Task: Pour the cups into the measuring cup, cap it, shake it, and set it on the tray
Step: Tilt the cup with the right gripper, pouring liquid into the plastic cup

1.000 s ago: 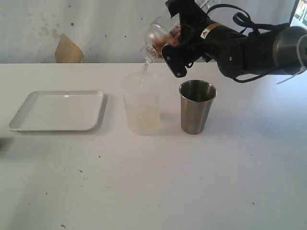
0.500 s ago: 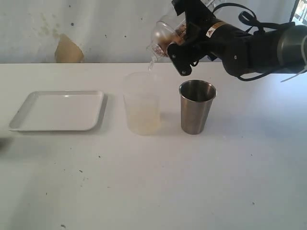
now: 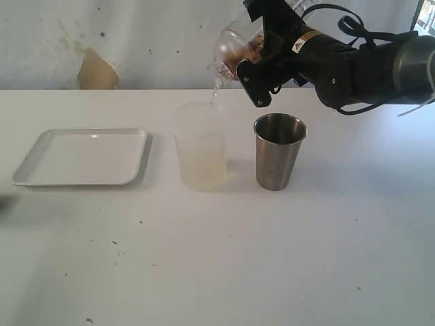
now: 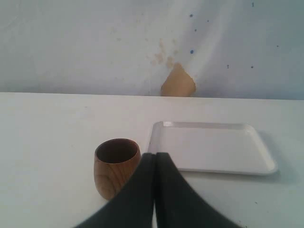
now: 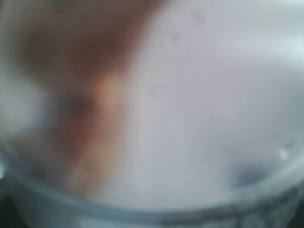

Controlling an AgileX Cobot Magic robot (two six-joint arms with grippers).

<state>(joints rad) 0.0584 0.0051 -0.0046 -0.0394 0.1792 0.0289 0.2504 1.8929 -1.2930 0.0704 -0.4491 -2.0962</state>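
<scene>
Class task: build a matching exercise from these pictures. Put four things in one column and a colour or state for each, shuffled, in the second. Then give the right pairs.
Things:
1. steel tumbler
2. clear cup
3. tray
4. wooden cup

Descriptions:
A. brown, upright near the tray
B. tilted, held in the right gripper
C. white, shallow, rectangular
D. grey metal, upright beside the frosted cup

Pairs: 1-D, 2-B, 3-C, 4-A

Bright, even light — right wrist view (wholly) blurred.
</scene>
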